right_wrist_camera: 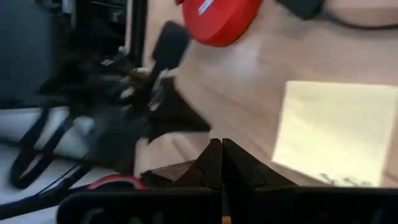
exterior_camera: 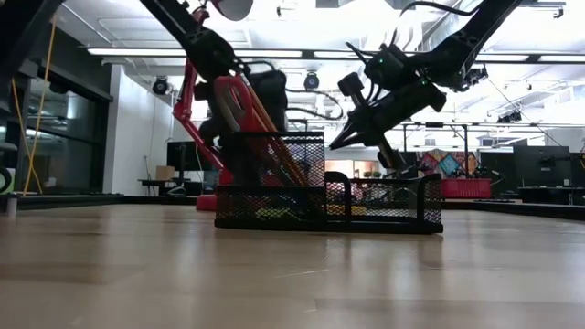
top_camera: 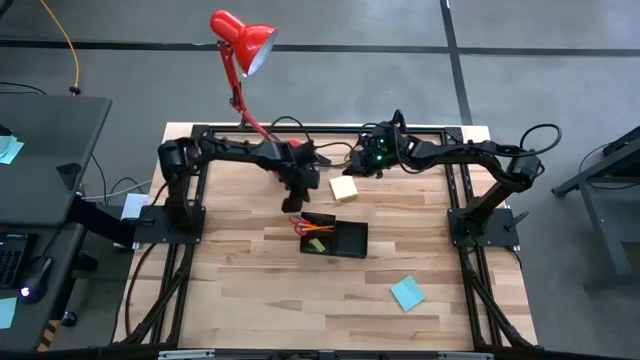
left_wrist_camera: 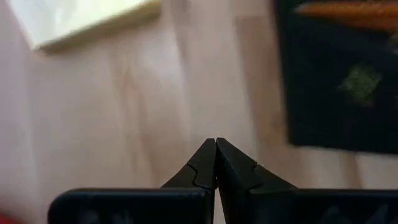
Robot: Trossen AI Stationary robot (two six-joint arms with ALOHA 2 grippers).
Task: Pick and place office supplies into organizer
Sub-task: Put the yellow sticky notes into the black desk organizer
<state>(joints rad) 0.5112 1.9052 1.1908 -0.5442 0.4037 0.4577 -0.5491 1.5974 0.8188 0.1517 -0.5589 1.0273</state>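
Note:
The black mesh organizer (top_camera: 340, 240) stands mid-table, with red-handled scissors (top_camera: 300, 222) and orange pencils (top_camera: 320, 230) leaning in its taller left compartment (exterior_camera: 274, 164). A pale yellow sticky-note pad (top_camera: 345, 188) lies flat on the wood beyond it. A teal pad (top_camera: 407, 292) lies near the front right. My left gripper (top_camera: 299, 203) is shut and empty, pointing down at bare wood between the yellow pad (left_wrist_camera: 81, 18) and the organizer (left_wrist_camera: 336, 81). My right gripper (top_camera: 358, 168) is shut and empty, hovering at the far side of the yellow pad (right_wrist_camera: 336, 130).
A red desk lamp (top_camera: 245, 40) leans over the table's far edge, its round base (right_wrist_camera: 217, 18) close behind the left gripper. Black cables (top_camera: 340, 150) run along the far frame. Open wood lies left of the organizer and across the near half of the table.

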